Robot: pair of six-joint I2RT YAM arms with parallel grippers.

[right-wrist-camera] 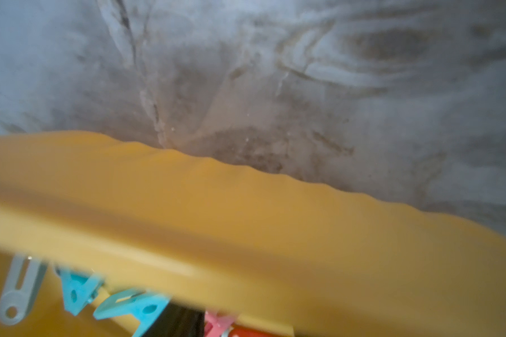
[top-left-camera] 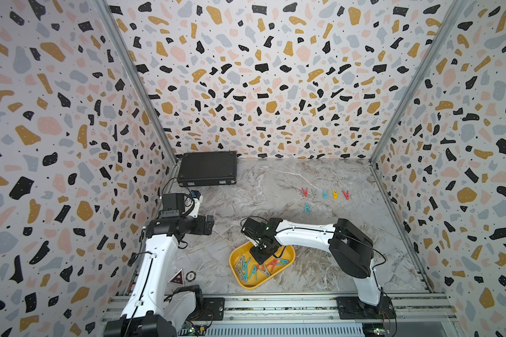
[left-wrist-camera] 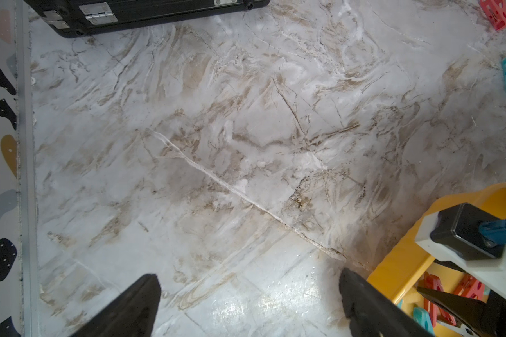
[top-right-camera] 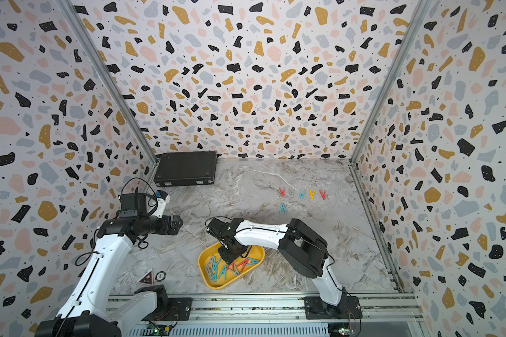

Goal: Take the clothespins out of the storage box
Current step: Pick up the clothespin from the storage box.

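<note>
The yellow storage box (top-left-camera: 240, 284) (top-right-camera: 214, 284) sits near the table's front edge and holds several teal, grey, red and orange clothespins (top-left-camera: 247, 270). My right gripper (top-left-camera: 260, 258) (top-right-camera: 228, 256) reaches down into the box over red clothespins (top-left-camera: 273, 263). The blurred right wrist view shows the box wall (right-wrist-camera: 246, 218), teal clothespins (right-wrist-camera: 76, 289), a pink-red one (right-wrist-camera: 216, 324) and one dark finger (right-wrist-camera: 181, 321); how the jaws stand is hidden. Several more clothespins (top-left-camera: 324, 193) lie in a row on the table at the back right, and a teal one (top-left-camera: 307, 208) lies nearer. My left gripper (left-wrist-camera: 249, 306) (top-left-camera: 208, 224) hangs open and empty over bare table.
A flat black case (top-left-camera: 207, 168) (left-wrist-camera: 146, 11) lies at the back left corner. Patterned walls close three sides, with a metal rail along the front. Two small badges (top-left-camera: 184, 276) lie by the left arm's base. The left wrist view shows the box rim (left-wrist-camera: 398, 256) beside my left gripper.
</note>
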